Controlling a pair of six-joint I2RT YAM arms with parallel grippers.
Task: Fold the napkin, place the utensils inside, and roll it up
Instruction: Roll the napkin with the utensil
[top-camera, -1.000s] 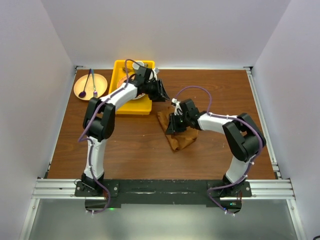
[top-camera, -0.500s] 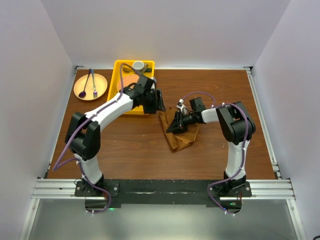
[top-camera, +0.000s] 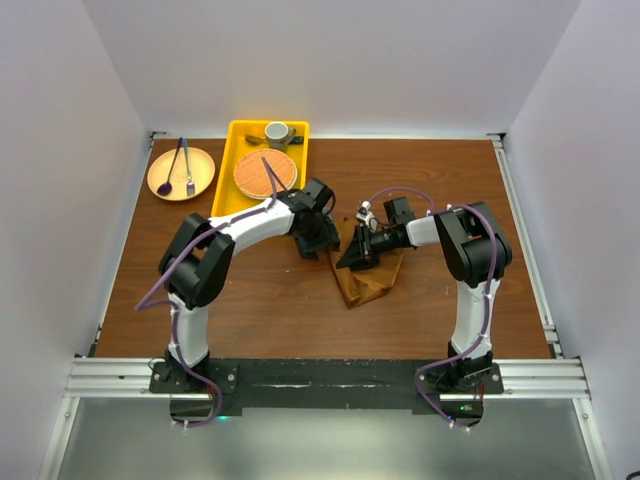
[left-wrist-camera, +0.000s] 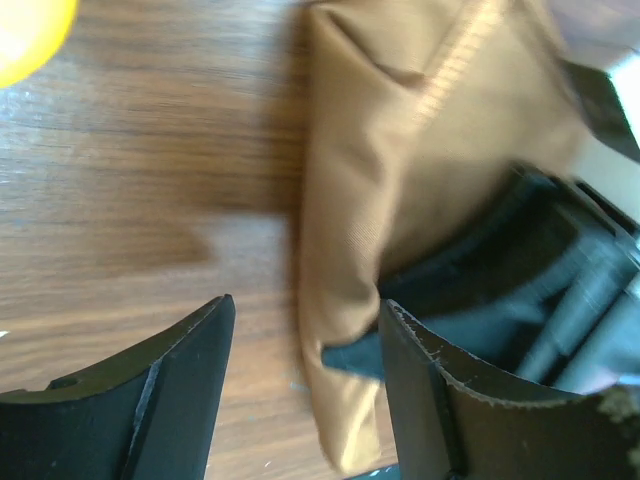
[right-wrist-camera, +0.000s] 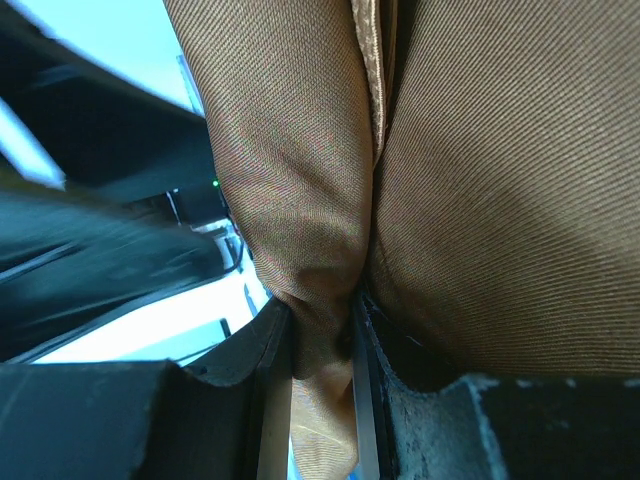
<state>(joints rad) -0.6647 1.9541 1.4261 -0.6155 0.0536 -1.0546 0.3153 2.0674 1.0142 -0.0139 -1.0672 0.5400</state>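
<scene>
The rust-brown napkin (top-camera: 368, 285) lies bunched on the table right of centre. My right gripper (top-camera: 352, 258) is shut on a fold at its left side; in the right wrist view the jaws (right-wrist-camera: 320, 325) pinch the napkin (right-wrist-camera: 480, 150), which hangs past them. My left gripper (top-camera: 318, 240) stands open just left of the cloth. In the left wrist view its jaws (left-wrist-camera: 305, 305) straddle the napkin's (left-wrist-camera: 380, 150) hanging edge without pressing it, with the right gripper's black fingers (left-wrist-camera: 470, 300) close behind. The utensils are on the plate.
A yellow tray (top-camera: 240, 190) at the back left holds a round orange woven mat (top-camera: 265, 172) and a small cup (top-camera: 277, 132). Left of it a tan plate (top-camera: 200, 165) carries a purple spoon (top-camera: 165, 186) and a dark fork (top-camera: 189, 180). Bare wood surrounds the napkin.
My left gripper has come down from the tray's front edge to the napkin's left side and opened wider. The right gripper keeps its hold on the cloth while its arm has shifted.
</scene>
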